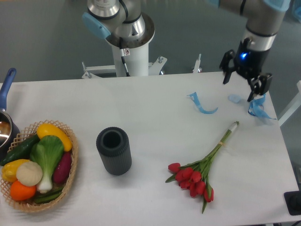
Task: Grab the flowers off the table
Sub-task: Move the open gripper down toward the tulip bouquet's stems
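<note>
The gripper (241, 89) hangs wide open and empty over the table's (155, 113) far right corner, while the flowers (200, 172) lie flat toward the near right edge, well apart

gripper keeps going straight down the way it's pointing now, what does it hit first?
Probably the small pale blue scrap on the table, or bare tabletop beside it. The gripper, jaws open, hangs over that spot, well short of the flowers. Depth is hard to judge from one view.
</note>
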`<state>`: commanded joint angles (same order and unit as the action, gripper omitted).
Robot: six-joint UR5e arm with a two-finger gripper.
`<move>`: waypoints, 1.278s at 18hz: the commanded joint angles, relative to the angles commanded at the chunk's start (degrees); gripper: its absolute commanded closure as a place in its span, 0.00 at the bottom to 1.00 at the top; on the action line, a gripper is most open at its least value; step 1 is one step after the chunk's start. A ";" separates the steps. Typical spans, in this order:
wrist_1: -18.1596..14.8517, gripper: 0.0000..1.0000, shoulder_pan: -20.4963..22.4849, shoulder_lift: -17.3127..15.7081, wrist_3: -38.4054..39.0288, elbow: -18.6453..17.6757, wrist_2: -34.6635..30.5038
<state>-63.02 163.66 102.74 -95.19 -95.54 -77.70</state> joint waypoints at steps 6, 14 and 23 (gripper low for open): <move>4.56 0.00 -4.04 6.76 5.01 0.44 0.00; 7.38 0.00 -5.28 16.25 9.40 1.67 -0.52; 11.59 0.00 -7.48 20.66 14.07 4.05 -1.67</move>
<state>-51.43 156.18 123.40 -81.12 -91.49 -79.37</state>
